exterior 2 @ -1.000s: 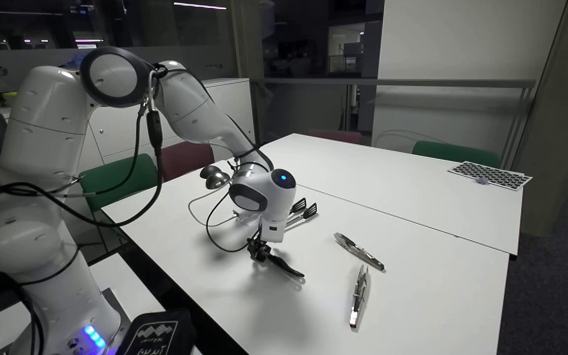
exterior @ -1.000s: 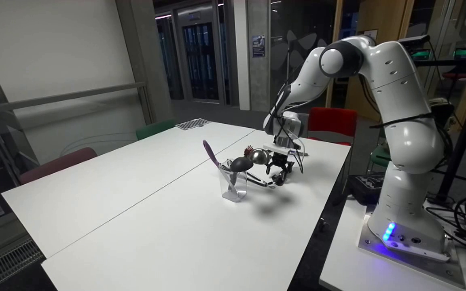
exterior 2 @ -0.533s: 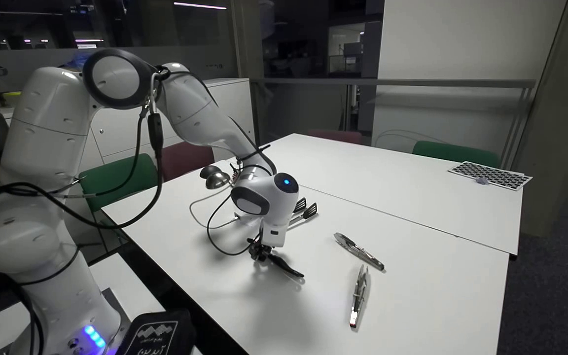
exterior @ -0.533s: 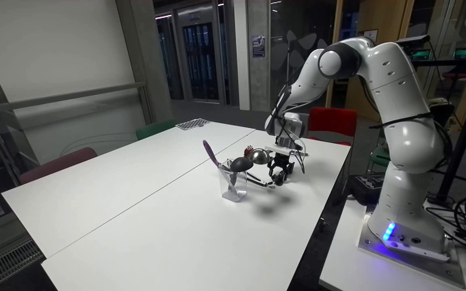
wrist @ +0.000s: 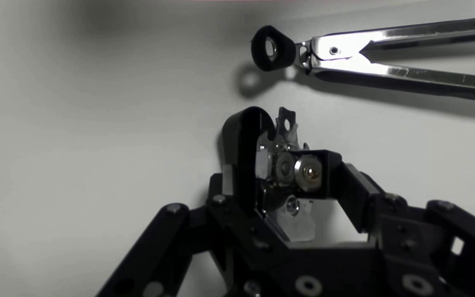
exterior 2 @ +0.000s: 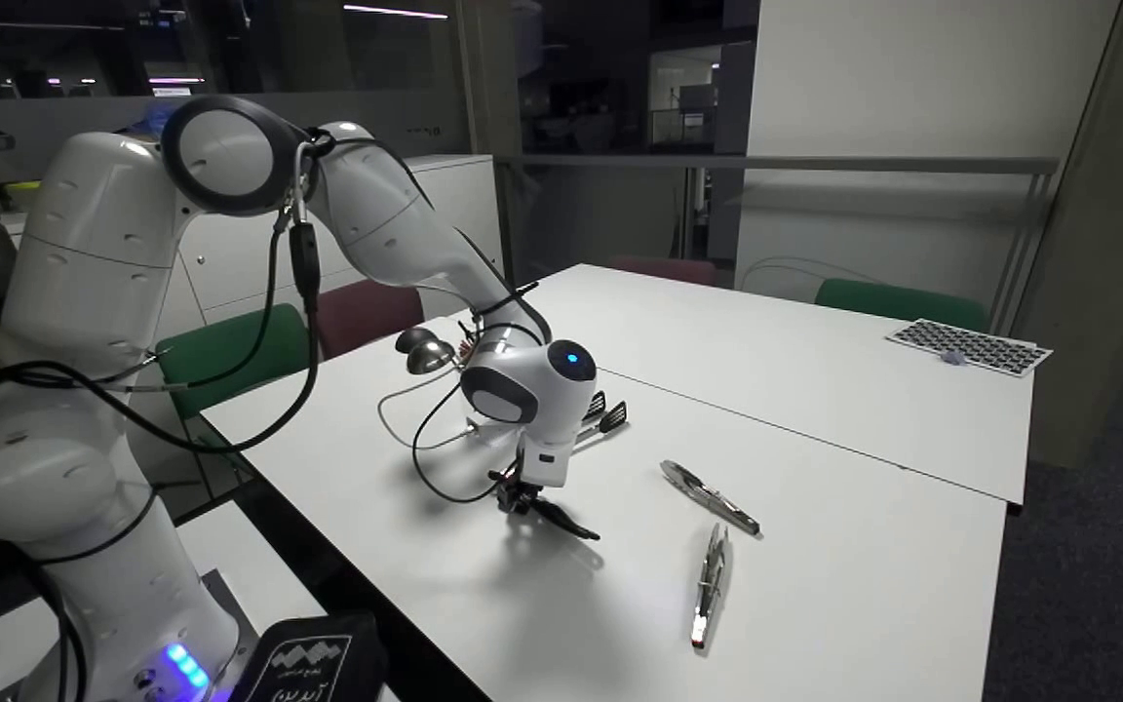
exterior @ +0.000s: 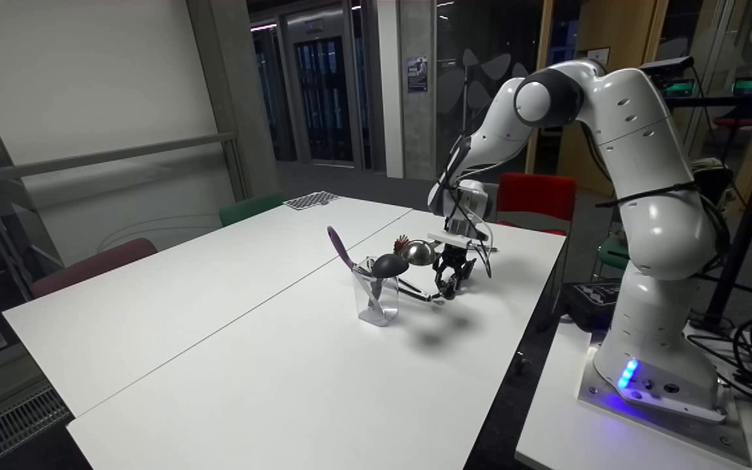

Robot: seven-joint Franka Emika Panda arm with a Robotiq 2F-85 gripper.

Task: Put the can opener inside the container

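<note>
The can opener (wrist: 245, 152) has black handles and a metal head with round wheels. My gripper (wrist: 278, 173) is shut on it, one finger against the black handle side and the other against the wheel side. In an exterior view, its black handle (exterior 2: 564, 519) juts out from under the gripper (exterior 2: 520, 497), low over the table. The container, a clear vessel (exterior: 376, 313), stands upright on the table in an exterior view and holds several utensils. It is apart from the gripper (exterior: 452, 277); elsewhere the arm largely hides it.
Tongs (wrist: 344, 51) lie close beside the can opener, their slotted black heads (exterior 2: 612, 417) showing in an exterior view. Two other metal tongs, one (exterior 2: 710, 497) and another (exterior 2: 709, 588), lie farther off. A black ladle (exterior: 390, 265) and a metal ladle (exterior: 418, 252) rise over the container.
The gripper's fingers have drawn together onto the can opener after a small downward move. In an exterior view the black handle's end has shifted slightly upward, away from its shadow.
</note>
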